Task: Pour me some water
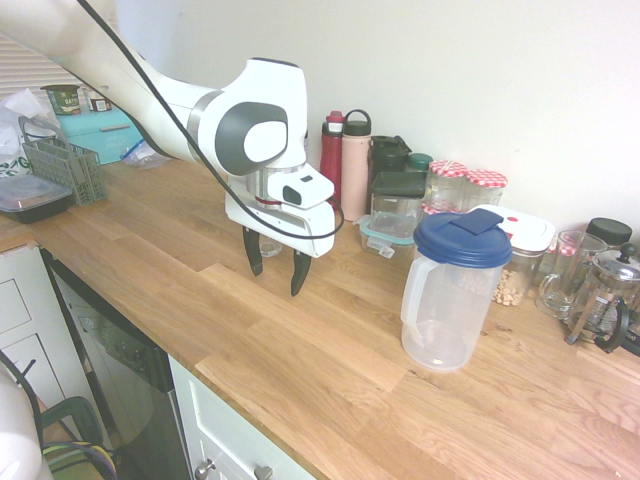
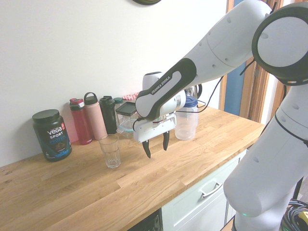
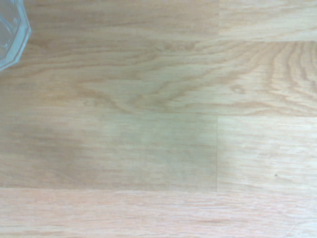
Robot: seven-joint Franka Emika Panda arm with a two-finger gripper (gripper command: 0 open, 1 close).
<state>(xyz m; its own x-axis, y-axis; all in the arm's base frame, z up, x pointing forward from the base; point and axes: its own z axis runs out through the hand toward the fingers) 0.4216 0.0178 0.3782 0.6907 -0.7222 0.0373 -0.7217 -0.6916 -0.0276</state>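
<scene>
Clear plastic formed the round pitcher with a dark blue lid (image 1: 452, 290), standing empty-looking at centre right of the first exterior view on the oak plank counter (image 1: 300, 340). The white arm's gripper (image 1: 275, 264) hung with fingers spread, holding nothing, near a faceted clear glass tumbler (image 2: 110, 150).

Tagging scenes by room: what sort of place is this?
Most likely a home kitchen: a wooden countertop over white drawers, a French press, a lidded pitcher, and food jars lined up along the wall. A drinking glass stands on the counter too.
</scene>
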